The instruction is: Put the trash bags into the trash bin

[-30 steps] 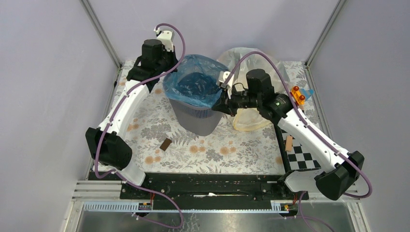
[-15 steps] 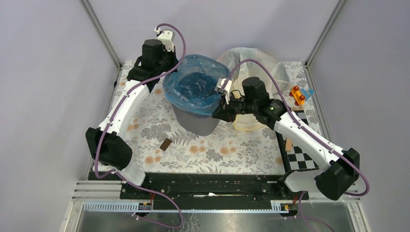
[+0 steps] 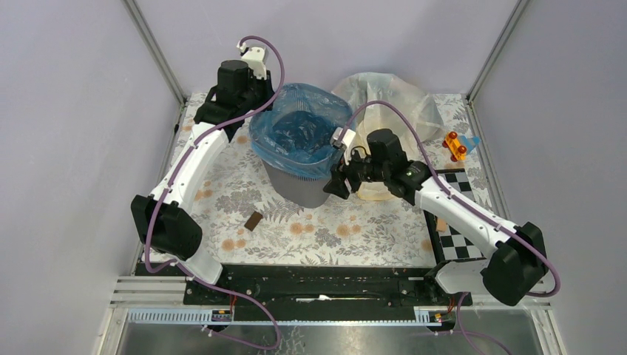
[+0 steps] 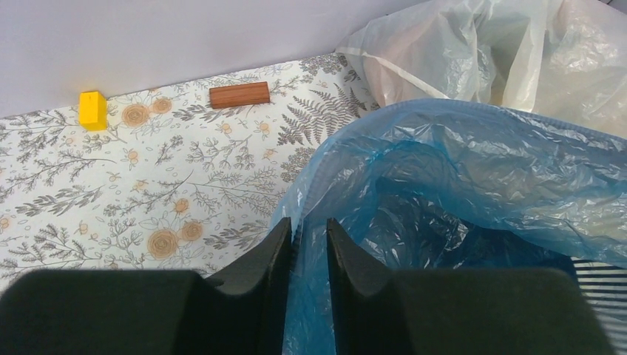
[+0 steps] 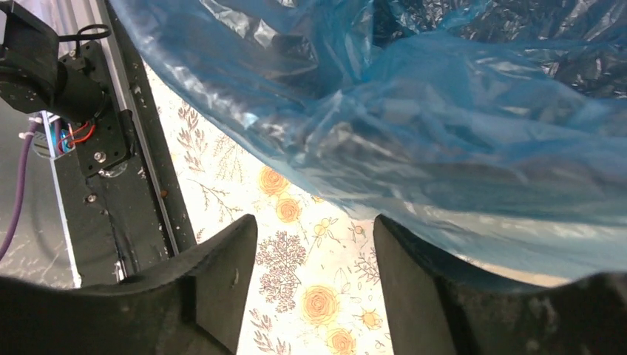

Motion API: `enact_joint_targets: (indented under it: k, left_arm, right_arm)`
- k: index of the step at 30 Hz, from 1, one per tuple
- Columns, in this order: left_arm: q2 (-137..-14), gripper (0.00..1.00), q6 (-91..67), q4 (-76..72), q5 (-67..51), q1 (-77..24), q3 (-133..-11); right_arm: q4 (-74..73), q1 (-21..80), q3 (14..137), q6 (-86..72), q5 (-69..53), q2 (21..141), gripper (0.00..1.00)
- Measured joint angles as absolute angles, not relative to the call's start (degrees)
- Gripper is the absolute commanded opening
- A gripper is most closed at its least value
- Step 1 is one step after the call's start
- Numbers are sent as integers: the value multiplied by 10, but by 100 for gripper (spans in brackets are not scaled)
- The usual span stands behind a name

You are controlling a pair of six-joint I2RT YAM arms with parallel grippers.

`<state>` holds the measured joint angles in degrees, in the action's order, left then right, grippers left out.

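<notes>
Two-armed: releasing rim of blue bag with left gripper, jaws opening; hovering right gripper beside bin, jaws released.

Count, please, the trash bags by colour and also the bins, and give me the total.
blue trash bag: 1
pale translucent trash bag: 1 (it looks like a single bag, but its folds make this hard to confirm)
trash bin: 1
Total: 3

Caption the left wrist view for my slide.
Left claw releases the blue bag lining the bin, clear bag behind.
</notes>
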<state>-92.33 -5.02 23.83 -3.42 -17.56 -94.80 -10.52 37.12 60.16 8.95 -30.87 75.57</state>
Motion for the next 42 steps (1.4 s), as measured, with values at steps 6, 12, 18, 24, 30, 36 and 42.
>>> enact_joint_targets:
  k: [6, 12, 18, 24, 30, 36, 42]
  left_arm:
    - [-923, 61, -67, 245, -57, -177, -962]
    - [-879, 75, -99, 246, -80, -180, -971]
    - [-723, 75, -165, 218, -74, -180, -887]
    - [-531, 69, -251, 209, -46, -166, -724]
    - [-394, 65, -343, 222, -50, -158, -588]
    - [-326, 61, -438, 182, -126, -158, -459]
    - [-294, 58, -505, 143, -166, -158, -385]
  right_arm:
    - [-76, 371, 583, 62, -286, 702, 74]
    - [-33, 372, 563, -4, -231, 601, 73]
    - [21, 372, 478, -123, -152, 529, 73]
    - [90, 331, 374, -262, -106, 482, 67]
    - [293, 194, 293, -471, -188, 530, 63]
    - [556, 155, 256, -645, -273, 693, 56]
    - [748, 155, 257, -734, -313, 810, 51]
